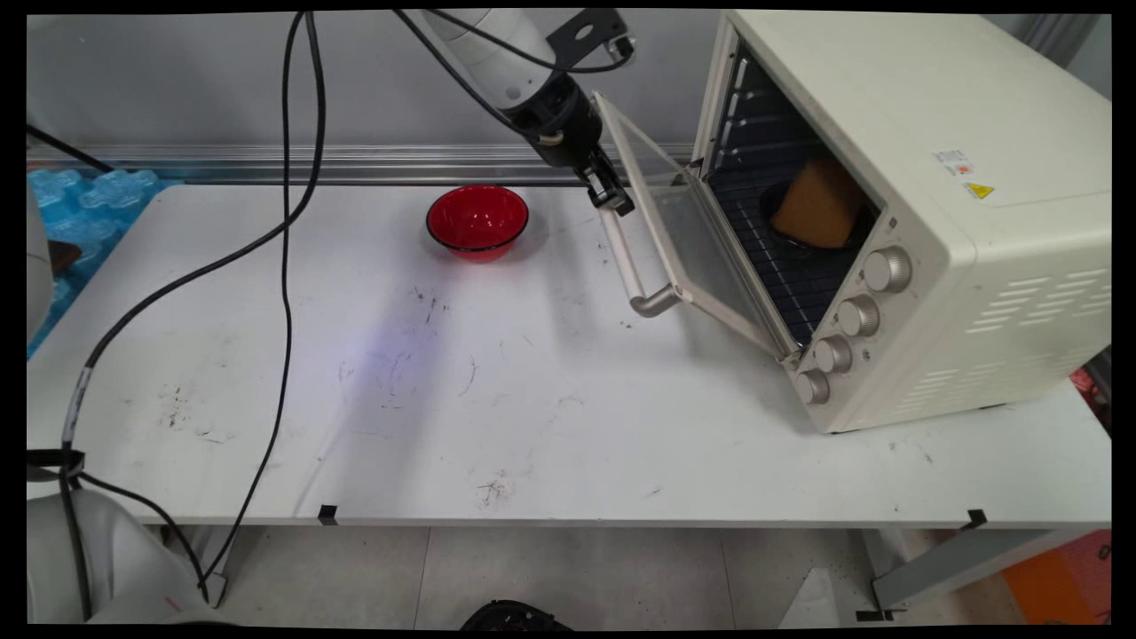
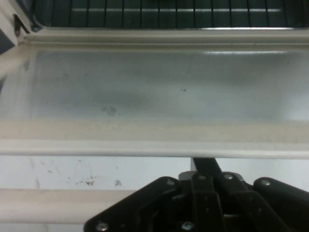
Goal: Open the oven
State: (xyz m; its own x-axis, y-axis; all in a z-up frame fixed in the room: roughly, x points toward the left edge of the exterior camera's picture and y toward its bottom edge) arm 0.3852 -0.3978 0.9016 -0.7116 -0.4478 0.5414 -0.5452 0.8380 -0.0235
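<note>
The black two-finger gripper [image 1: 616, 197] [image 2: 204, 165] is seen at about 12 o'clock on the white table [image 1: 550, 417], lowered at a slant against the far end of the handle [image 1: 624, 259] [image 2: 58, 205] of the toaster oven [image 1: 985, 266]. In the hand view its fingers [image 2: 205, 166] appear pressed together into one narrow black bar, which is poked into the gap between the handle and the rim of the glass door [image 1: 701, 240] [image 2: 154, 92]; nothing is seen pinched between them. The door is held partly open, tilted out toward 9 o'clock from the oven, which stands at 3 o'clock.

Inside the oven, on the wire rack [image 1: 781, 266], a brown bread-like block [image 1: 821, 211] is seen resting in a dark dish [image 1: 779, 222]. Four round knobs [image 1: 859, 316] are lined down the oven's front panel.

A red bowl [image 1: 477, 220] is set upright at 11 o'clock, near the gripper on its 9 o'clock side and apart from it. Black cables [image 1: 286, 266] are hung from the arm across the table's 9 o'clock half. Blue plastic packaging [image 1: 84, 213] is visible past the table's edge at 10 o'clock.
</note>
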